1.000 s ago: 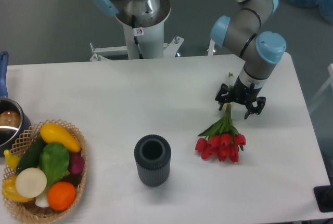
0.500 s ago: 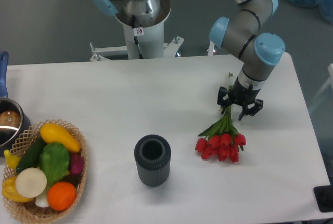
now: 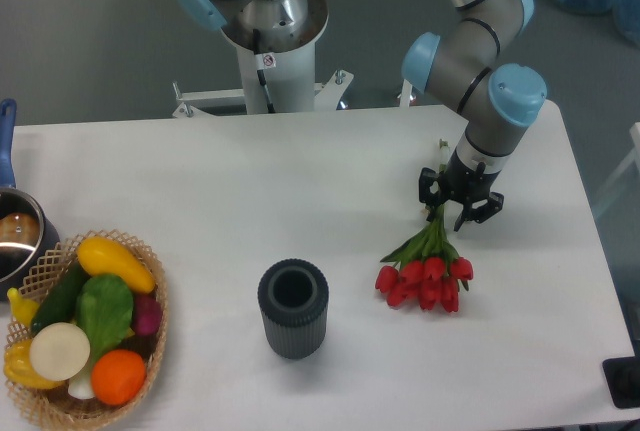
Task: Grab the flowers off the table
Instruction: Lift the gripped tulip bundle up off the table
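Observation:
The flowers (image 3: 425, 276), red tulips with green leaves, lie on the white table (image 3: 250, 181) at the right. Their thin green stems run up and away to pale ends near the arm. My gripper (image 3: 449, 213) points straight down over the stems, just above the leaves. Its fingers (image 3: 432, 201) have drawn in on both sides of the stems but do not grip them yet. The bunch still rests on the table. The gripper body hides the middle of the stems.
A dark ribbed vase (image 3: 293, 307) stands upright left of the flowers. A wicker basket (image 3: 150, 326) of fruit and vegetables sits at the front left. A pot (image 3: 15, 236) with a blue handle is at the left edge. The robot base (image 3: 270, 41) stands behind the table.
The gripper fingers have closed in around the stems, from a wide spread to a narrower one. The arm has barely shifted and the flowers have not moved.

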Available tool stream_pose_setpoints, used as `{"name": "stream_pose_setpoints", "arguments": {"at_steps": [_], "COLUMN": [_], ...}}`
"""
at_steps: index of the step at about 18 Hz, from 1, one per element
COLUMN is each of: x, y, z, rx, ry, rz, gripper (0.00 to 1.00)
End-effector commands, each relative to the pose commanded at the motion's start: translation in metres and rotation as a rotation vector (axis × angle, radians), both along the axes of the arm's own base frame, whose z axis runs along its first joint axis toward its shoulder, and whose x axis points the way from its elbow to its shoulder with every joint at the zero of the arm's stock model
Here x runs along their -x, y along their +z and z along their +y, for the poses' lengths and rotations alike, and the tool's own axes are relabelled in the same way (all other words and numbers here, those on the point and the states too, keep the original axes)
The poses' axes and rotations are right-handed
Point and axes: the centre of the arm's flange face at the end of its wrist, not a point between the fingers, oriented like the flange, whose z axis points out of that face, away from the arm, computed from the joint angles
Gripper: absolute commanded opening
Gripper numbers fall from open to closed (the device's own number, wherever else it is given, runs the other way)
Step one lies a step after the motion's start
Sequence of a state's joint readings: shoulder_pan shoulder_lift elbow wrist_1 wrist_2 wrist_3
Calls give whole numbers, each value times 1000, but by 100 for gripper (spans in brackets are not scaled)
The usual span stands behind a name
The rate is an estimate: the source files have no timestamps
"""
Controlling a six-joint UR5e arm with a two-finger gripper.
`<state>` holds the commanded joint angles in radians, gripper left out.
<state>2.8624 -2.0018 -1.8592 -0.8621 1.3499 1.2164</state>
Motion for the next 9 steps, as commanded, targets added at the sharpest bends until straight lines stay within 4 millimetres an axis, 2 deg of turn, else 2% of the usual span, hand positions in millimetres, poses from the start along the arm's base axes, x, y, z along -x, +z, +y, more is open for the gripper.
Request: {"name": "stream_pose_setpoints", "arguments": {"at_steps": [1, 9], "x": [-1, 0], "y": [-1, 2], "z": [1, 0], "rx": [0, 0], "ry": [-2, 0], "rz": [-1, 1], "gripper": [33, 25]}}
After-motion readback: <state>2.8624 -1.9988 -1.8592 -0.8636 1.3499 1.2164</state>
